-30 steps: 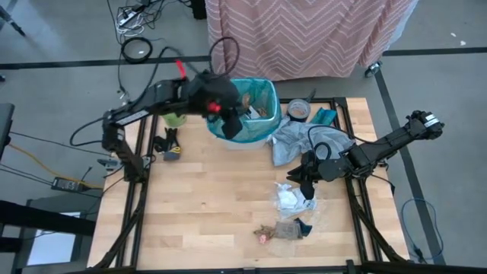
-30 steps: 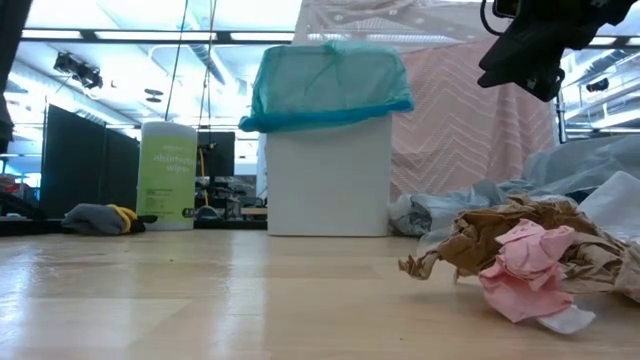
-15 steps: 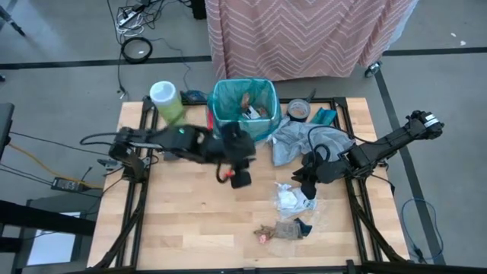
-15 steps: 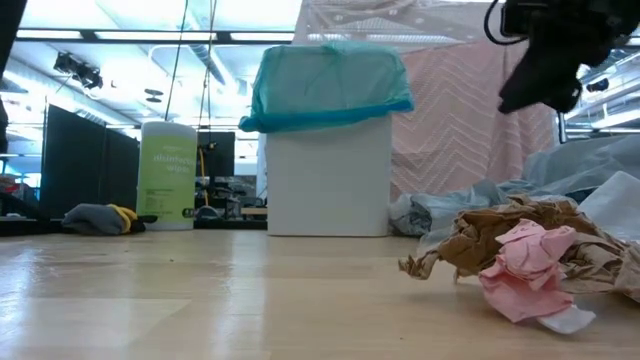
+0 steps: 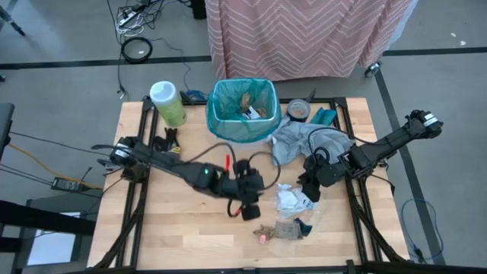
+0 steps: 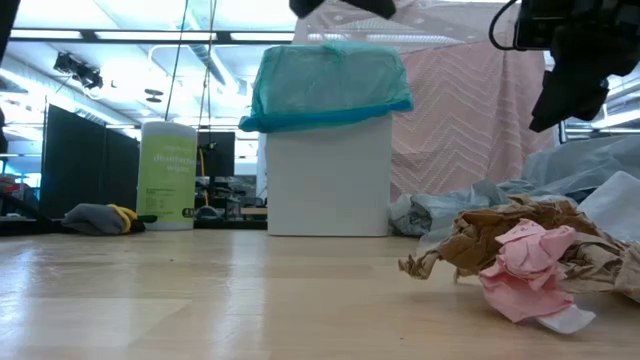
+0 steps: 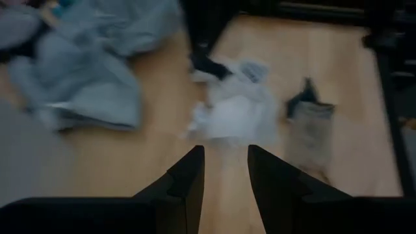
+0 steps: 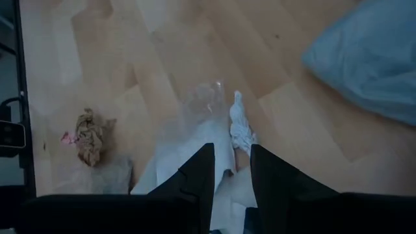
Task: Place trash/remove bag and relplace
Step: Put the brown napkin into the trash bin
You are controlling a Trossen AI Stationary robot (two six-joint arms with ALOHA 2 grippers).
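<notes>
My left gripper point(image 5: 251, 210) has swung from the bin point(image 5: 242, 110) down toward the white wrappers point(image 5: 292, 199), fingers slightly apart, empty; next pickup begins.

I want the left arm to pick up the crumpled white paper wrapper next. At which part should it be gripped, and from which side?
Grip the raised, crumpled middle of the white paper wrapper, coming straight down from above. It lies low and spread on the table, so there is no edge to catch from the side. The left gripper is already close beside it; the right gripper hangs at its other side, so stay clear.
</notes>
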